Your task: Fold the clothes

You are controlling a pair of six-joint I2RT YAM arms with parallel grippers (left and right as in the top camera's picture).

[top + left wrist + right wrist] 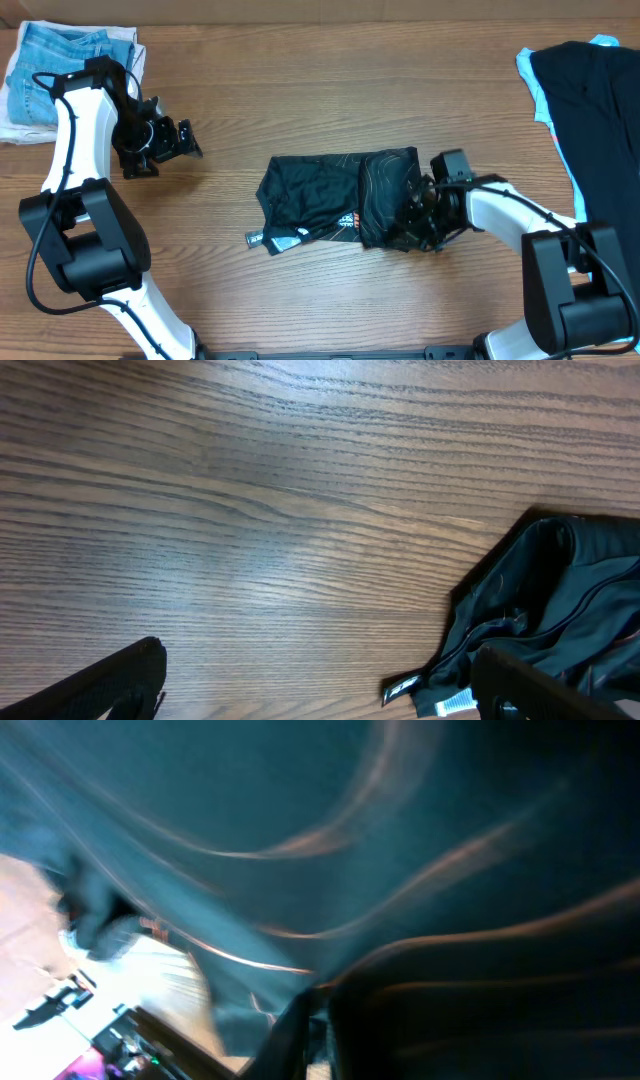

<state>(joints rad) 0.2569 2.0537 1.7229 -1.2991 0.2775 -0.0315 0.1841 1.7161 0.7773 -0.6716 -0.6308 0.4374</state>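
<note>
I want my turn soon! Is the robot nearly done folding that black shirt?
Not yet. The shirt is only partly folded; its left part still lies spread out. The right gripper is at its right edge; the left gripper hangs open, away. Probably left: folding the rest of it, and maybe the clothes pile.

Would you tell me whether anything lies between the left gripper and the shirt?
Nothing visible does: only bare table separates the left gripper from the shirt. The jeans lie on the gripper's other side, away from the shirt.

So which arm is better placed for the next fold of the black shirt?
Right, probably. The right gripper sits at the shirt's right edge, while the left gripper hangs open over bare table, apart from the cloth.
</note>
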